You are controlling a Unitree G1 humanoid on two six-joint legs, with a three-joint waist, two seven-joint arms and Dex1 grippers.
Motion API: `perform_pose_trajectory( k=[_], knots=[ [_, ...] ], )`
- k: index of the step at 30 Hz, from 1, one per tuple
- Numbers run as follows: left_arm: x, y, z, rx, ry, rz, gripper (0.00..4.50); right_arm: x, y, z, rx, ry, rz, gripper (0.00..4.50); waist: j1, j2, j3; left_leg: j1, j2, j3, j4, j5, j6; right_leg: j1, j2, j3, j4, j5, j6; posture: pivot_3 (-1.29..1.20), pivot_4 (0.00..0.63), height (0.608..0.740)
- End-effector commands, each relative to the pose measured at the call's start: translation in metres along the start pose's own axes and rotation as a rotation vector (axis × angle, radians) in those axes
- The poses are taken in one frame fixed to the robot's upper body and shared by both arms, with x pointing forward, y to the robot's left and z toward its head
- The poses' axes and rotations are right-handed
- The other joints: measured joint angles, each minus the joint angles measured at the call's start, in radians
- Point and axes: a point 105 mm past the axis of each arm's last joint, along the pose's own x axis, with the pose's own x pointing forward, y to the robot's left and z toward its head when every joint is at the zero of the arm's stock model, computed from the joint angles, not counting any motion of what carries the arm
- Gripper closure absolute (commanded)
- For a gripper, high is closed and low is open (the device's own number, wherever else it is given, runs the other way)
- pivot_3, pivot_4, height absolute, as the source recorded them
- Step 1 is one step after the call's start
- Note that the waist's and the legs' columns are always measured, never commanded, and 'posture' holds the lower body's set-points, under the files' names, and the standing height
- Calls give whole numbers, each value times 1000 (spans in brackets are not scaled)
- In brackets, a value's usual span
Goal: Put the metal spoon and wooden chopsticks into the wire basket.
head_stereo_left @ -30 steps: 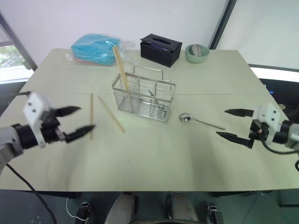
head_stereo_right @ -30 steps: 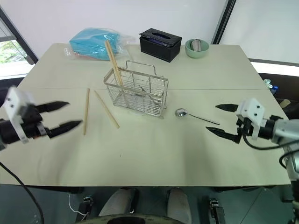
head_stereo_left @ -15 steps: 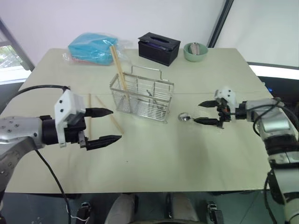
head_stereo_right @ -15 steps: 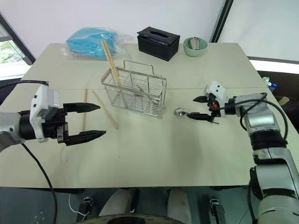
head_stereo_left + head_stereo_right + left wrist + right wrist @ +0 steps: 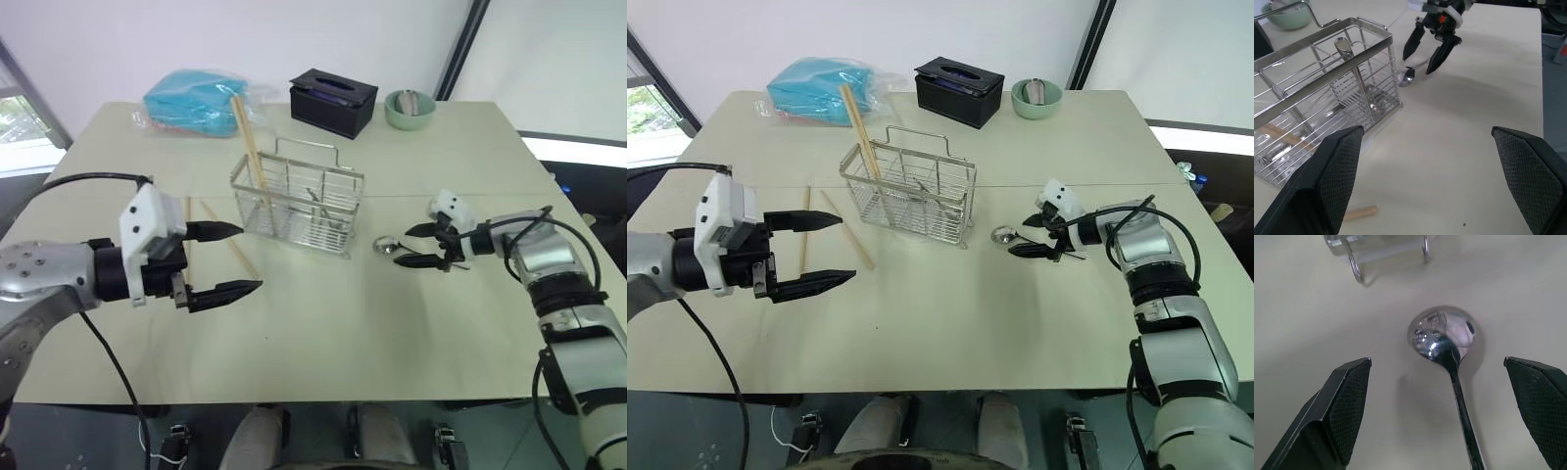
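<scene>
Your wire basket [image 5: 297, 207] stands just above the middle of the left eye frame, and it already holds two wooden chopsticks [image 5: 251, 145] leaning upright in its left end, tops poking well above the rim, plus a silver utensil [image 5: 1354, 73] in a middle compartment (the left wrist view shows its small round head near the rim). Two more wooden chopsticks [image 5: 231, 241] lie flat on the table [image 5: 323, 333] left of the basket, outside it. The metal spoon [image 5: 387, 245] lies on the table just right of the basket, bowl toward it. Your right gripper [image 5: 422, 247] straddles the spoon's handle with jaws spread wide, grasping nothing. Your left gripper [image 5: 228, 259] hovers at centre left, jaws likewise released and empty. At the frame's top, a green bowl [image 5: 411, 110] holds something pale that you can't identify.
</scene>
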Motion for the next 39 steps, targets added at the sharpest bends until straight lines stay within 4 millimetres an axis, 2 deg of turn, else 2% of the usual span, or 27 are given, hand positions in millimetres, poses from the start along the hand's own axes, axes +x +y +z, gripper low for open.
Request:
perform_pose_trajectory(
  k=[1,3,9,15,18,20,23,27,29,33,36,39],
  knots=[
    [1,-4,10,47,-17,-7,0,-3,-8,2,7,-11,-53,529,-2,0,0,0,0,0,0,0,0,0,0,0,0,0,0,0,150,655],
    [1,-3,12,51,-20,-6,0,-2,-9,3,27,-20,-59,1277,-3,0,0,0,0,0,0,0,0,0,0,0,0,0,0,0,150,655],
    [2,0,16,64,-30,-7,0,-3,-10,3,49,-26,-69,4430,-14,0,0,0,0,0,0,0,0,0,0,0,0,0,0,0,150,655],
    [1,7,20,70,-38,3,0,-4,-6,5,17,-52,-54,4475,-15,-1,-1,1,0,0,0,0,-1,1,1,0,1,1,1,0,150,655],
    [0,11,21,73,-40,22,0,-12,4,17,-54,-122,-4,4475,-16,-1,-1,1,1,-1,0,0,-1,1,1,0,1,1,1,0,150,655],
    [-2,16,23,74,-52,47,0,-24,18,38,-125,-227,71,4475,-15,0,0,1,1,-1,0,0,-1,0,1,0,1,1,2,0,150,655],
    [-6,23,29,77,-72,82,0,-53,52,82,-207,-390,225,4475,-15,3,2,0,1,-1,0,0,-1,0,1,0,0,3,4,0,150,655],
    [-10,31,32,85,-80,113,0,-83,86,124,-280,-515,336,4475,-15,1,1,0,2,-1,0,0,0,1,1,0,0,3,5,0,150,655],
    [-11,33,32,87,-80,123,0,-92,97,139,-286,-567,366,4475,-14,1,1,1,2,-1,0,0,0,1,1,0,0,3,4,0,150,655],
    [-12,39,32,98,-89,146,0,-98,98,198,-222,-792,300,4475,-17,1,1,1,2,0,0,0,0,0,0,1,-1,3,0,0,150,655],
    [-11,41,34,102,-101,151,0,-90,93,220,-162,-866,244,4475,-13,1,1,1,3,-1,0,1,-1,-1,1,2,0,4,-1,0,150,655],
    [-10,41,35,105,-106,154,0,-76,83,231,-101,-903,162,4475,-10,-1,-1,0,3,-3,0,1,-1,-6,4,2,0,5,1,0,150,655]
  ],
)
